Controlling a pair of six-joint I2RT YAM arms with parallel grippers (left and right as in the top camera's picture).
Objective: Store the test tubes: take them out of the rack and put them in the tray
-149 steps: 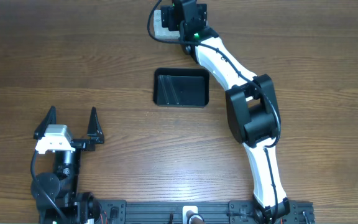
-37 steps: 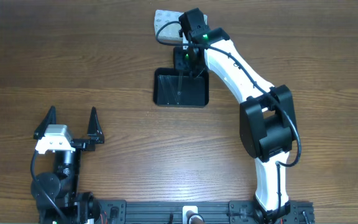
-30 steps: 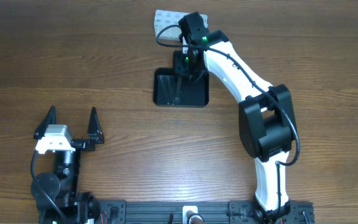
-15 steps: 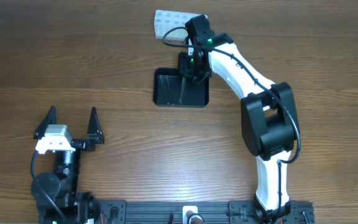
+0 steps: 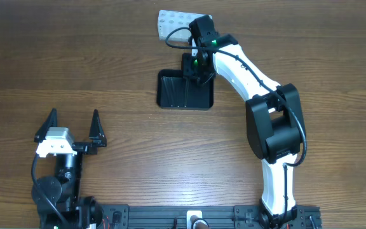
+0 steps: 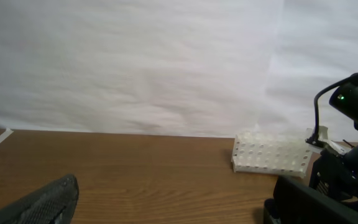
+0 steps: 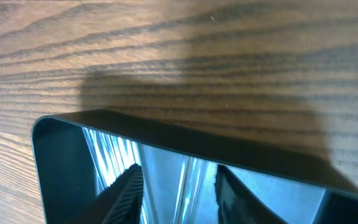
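Right arm at work, left at rest: the white-and-black right arm (image 5: 240, 63) rises from its base and leans leftward, its bulky black elbow joint (image 5: 272, 127) below and to the right of the black rectangular plastic tray (image 5: 164, 95). Its white forearm slants up to the tray's far right corner. There the wrist tips downward, a green light glowing on it, and the right gripper (image 5: 196, 69) hangs at the tray's far rim, its fingers (image 7: 126, 186) parted over the tray's inside. The left arm (image 5: 59, 168) sits folded over its own base, well apart from the tray on its near left side. The left gripper (image 5: 74, 116) is spread wide, its pointed black fingers (image 6: 42, 202) aimed away from the base.
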